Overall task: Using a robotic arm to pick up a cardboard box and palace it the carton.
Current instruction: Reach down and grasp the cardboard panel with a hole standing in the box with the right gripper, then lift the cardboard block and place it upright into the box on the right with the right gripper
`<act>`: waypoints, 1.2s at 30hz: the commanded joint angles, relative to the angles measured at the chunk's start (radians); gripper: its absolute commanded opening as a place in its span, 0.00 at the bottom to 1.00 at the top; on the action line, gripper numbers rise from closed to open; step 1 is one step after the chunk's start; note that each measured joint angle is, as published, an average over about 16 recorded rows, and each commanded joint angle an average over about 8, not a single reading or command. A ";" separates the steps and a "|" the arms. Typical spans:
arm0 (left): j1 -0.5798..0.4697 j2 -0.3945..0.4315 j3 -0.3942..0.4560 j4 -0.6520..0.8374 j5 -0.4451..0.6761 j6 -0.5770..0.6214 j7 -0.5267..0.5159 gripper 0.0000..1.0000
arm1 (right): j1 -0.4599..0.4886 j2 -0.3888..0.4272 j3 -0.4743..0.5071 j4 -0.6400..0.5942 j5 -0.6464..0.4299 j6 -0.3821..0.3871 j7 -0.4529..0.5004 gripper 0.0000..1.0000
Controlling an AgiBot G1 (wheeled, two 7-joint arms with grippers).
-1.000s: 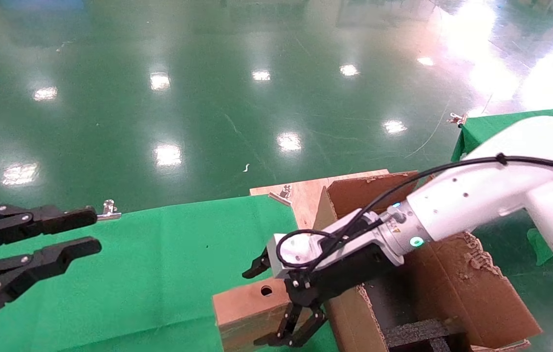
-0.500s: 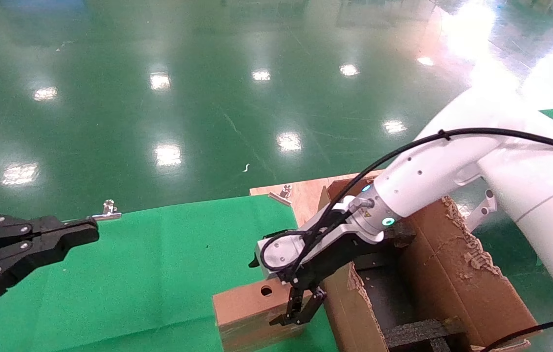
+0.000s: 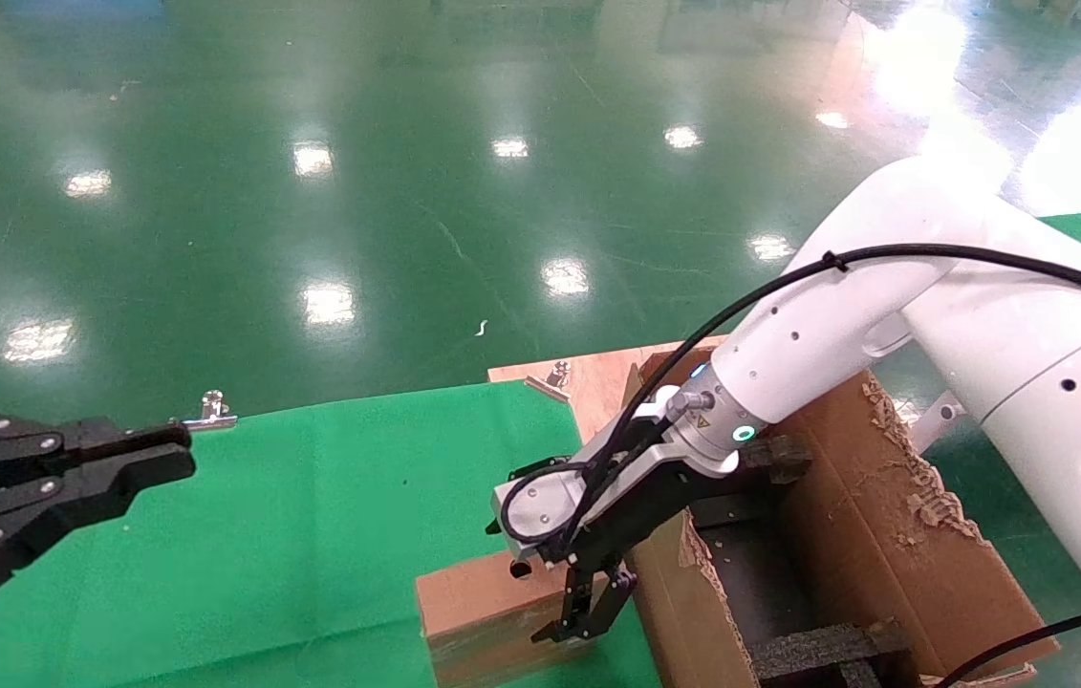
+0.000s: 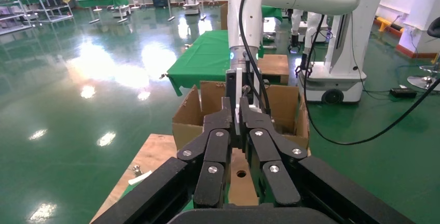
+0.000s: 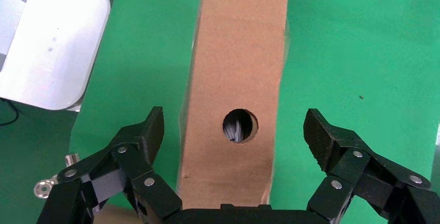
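The cardboard box [image 3: 473,602], small and brown with a round hole, lies flat on the green cloth beside the carton. In the right wrist view, the cardboard box [image 5: 238,53] runs away between my fingers. My right gripper [image 3: 545,578] on the white robotic arm [image 3: 817,354] hangs just above the box's carton end, open. Here the right gripper [image 5: 236,128] has its jaws spread either side of the box's narrow width, apart from it. The carton [image 3: 894,535] stands open with ragged flaps and black foam [image 3: 817,650] inside. My left gripper [image 3: 179,451] hovers shut at the far left.
A green cloth [image 3: 311,497] covers the table. A bare wooden board [image 3: 597,377] lies behind the carton. A metal clip [image 3: 212,411] sits on the table's far edge. Another green-covered table [image 3: 961,244] stands at the right. The left wrist view looks past the left gripper [image 4: 235,111] to the carton [image 4: 189,115].
My left gripper has gone from open to shut. The right arm has swung its elbow up and turned the gripper more steeply down over the box end.
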 commanded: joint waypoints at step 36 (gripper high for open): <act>0.000 0.000 0.000 0.000 0.000 0.000 0.000 1.00 | 0.048 0.032 0.026 -0.014 0.040 0.003 0.020 0.00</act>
